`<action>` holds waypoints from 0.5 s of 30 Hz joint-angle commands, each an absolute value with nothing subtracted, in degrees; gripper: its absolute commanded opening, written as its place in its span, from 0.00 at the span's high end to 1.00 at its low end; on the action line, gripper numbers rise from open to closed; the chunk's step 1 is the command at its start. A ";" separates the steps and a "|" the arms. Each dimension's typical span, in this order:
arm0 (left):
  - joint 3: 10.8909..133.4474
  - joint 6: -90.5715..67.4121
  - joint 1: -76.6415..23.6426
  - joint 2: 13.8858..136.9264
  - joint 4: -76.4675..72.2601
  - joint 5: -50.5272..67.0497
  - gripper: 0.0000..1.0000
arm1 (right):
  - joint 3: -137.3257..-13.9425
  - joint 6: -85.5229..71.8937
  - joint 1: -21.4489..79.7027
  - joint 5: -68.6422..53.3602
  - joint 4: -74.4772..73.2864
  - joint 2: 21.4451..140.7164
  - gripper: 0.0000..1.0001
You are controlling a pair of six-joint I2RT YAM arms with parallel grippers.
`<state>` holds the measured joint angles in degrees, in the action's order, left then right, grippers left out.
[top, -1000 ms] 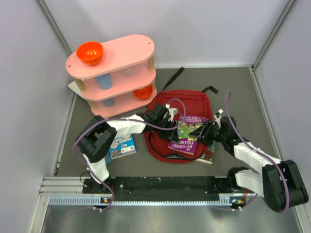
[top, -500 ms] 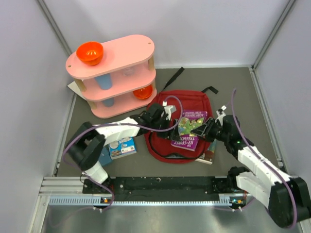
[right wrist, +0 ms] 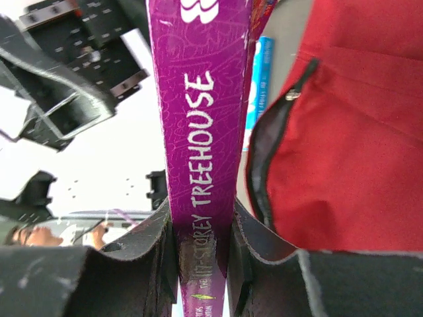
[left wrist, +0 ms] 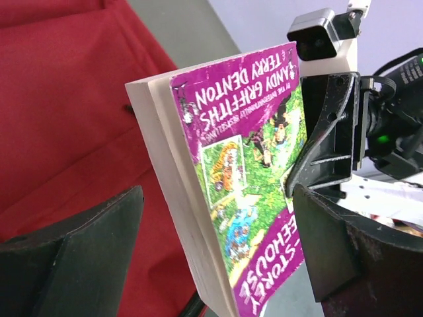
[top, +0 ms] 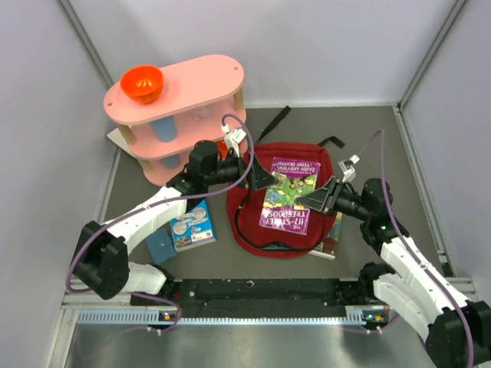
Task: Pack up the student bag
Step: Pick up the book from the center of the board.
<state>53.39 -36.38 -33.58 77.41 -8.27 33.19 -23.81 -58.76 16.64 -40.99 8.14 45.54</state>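
The dark red student bag (top: 253,218) lies flat in the middle of the table, its zip opening facing the near edge. My right gripper (top: 313,201) is shut on the spine of a purple "Treehouse" book (top: 289,195) and holds it tilted above the bag. In the right wrist view the book (right wrist: 198,119) is clamped between both pads, with the bag (right wrist: 357,152) and its open zip to the right. My left gripper (top: 259,175) is open at the book's far-left corner. In the left wrist view the book (left wrist: 251,165) stands between the wide-open fingers (left wrist: 73,251) without touching them, over the bag (left wrist: 59,99).
A pink three-tier shelf (top: 180,126) stands at the back left with an orange bowl (top: 142,83) on top. A light blue book (top: 192,226) and a darker one (top: 159,245) lie left of the bag. Another book (top: 331,241) pokes out at the bag's right edge.
The right gripper has lifted the purple book higher and tilted its cover up. The left gripper has drawn back towards the shelf, still over the bag, and now stands open at the book's corner.
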 commanded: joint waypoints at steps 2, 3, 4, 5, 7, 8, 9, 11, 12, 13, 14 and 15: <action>51.95 -42.79 -32.34 79.71 -20.38 42.80 0.01 | -28.48 -65.55 17.14 -49.83 25.39 43.42 1.00; 51.68 -43.41 -32.17 79.98 -23.09 42.89 0.01 | -28.56 -66.00 17.14 -50.62 26.79 43.42 1.00; 51.16 -44.03 -32.08 79.98 -24.33 43.15 0.01 | -28.04 -66.53 17.14 -51.15 28.20 43.42 1.00; 50.46 -45.16 -31.91 79.89 -25.65 43.33 0.01 | -27.60 -68.01 17.05 -51.67 30.21 43.42 1.00; 50.01 -46.14 -31.47 80.15 -29.25 44.03 0.01 | -26.46 -69.43 17.14 -52.99 34.51 43.50 1.00; 49.57 -47.62 -31.38 80.33 -30.57 45.34 0.01 | -26.19 -70.74 17.14 -53.35 35.67 43.59 1.00; 49.14 -48.68 -31.38 80.68 -34.94 46.40 0.01 | -25.84 -71.27 17.05 -54.13 36.81 44.20 1.00; 47.65 -51.49 -31.29 80.95 -39.36 48.68 0.01 | -25.05 -72.59 17.23 -55.45 40.42 44.91 1.00; 47.46 -52.20 -31.29 81.21 -41.29 49.21 0.01 | -24.96 -72.60 17.14 -55.98 40.78 45.61 1.00; 47.29 -52.73 -31.29 81.21 -43.57 49.83 0.01 | -24.96 -72.34 17.05 -56.42 40.78 46.05 1.00; 47.20 -53.95 -31.29 81.30 -45.16 50.62 0.01 | -24.96 -71.64 17.05 -56.51 39.82 46.40 1.00; 47.02 -54.57 -31.29 81.56 -46.57 51.93 0.01 | -24.96 -71.20 17.14 -56.51 39.55 46.75 1.00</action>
<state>48.03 -50.02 -31.53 80.66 -33.43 46.87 -23.99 -70.24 16.64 -53.45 29.87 46.11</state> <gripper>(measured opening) 0.987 0.259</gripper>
